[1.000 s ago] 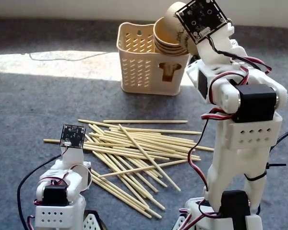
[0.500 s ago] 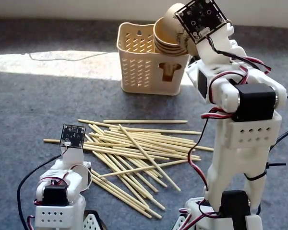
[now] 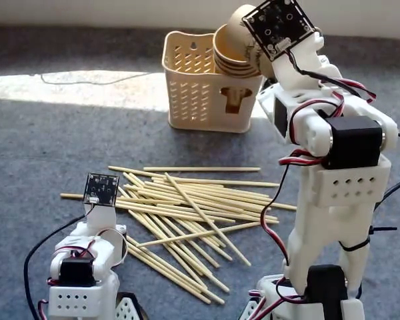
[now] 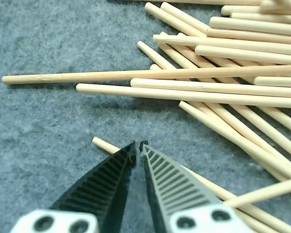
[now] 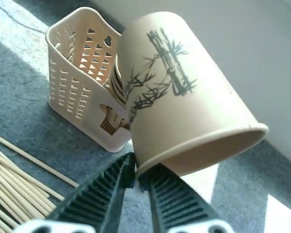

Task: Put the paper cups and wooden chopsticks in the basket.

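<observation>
Over the far right corner of the cream slotted basket [image 3: 193, 93] a paper cup [image 3: 235, 47] with a bamboo print hangs tilted. My right gripper [image 5: 136, 170] is shut on the paper cup's [image 5: 184, 97] rim. The cup is apart from a stack of cups [image 5: 117, 80] leaning in the basket [image 5: 72, 73]. Several wooden chopsticks [image 3: 200, 200] lie scattered on the grey carpet between the arms. Low at the pile's left edge, my left gripper [image 4: 137, 145] is shut and holds nothing. One chopstick [image 4: 104, 143] runs under its tips, and more chopsticks [image 4: 223, 87] lie just beyond.
A thin cable [image 3: 87, 81] crosses the sunlit patch of carpet left of the basket. A pale wall [image 5: 242, 43] stands behind the basket. The right arm's tall white body [image 3: 340, 193] rises beside the chopstick pile.
</observation>
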Robot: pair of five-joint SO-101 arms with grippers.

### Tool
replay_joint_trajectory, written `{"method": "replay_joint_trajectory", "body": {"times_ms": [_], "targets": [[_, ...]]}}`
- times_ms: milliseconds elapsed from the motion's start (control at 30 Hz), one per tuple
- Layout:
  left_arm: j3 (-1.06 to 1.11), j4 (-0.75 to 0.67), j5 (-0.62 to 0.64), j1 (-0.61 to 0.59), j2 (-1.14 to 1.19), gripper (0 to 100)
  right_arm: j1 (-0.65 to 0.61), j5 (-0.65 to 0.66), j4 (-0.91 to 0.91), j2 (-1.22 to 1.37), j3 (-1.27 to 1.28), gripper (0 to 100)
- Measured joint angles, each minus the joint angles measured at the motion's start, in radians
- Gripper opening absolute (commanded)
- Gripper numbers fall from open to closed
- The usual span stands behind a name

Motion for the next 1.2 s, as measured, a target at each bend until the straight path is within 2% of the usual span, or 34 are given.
{"method": "replay_joint_trajectory", "body": {"times_ms": [533, 1033, 1200], "targets": [[0.0, 0.0, 0.0, 0.0, 0.0, 4, 0.0, 0.006, 0.0, 0.0, 0.0, 0.6], [0.0, 0.0, 0.0, 0.0, 0.0, 4, 0.0, 0.256, 0.0, 0.0, 0.0, 0.6], [0.0, 0.0, 0.0, 0.0, 0.0, 4, 0.021, 0.327, -0.091, 0.0, 0.0, 0.6]]}}
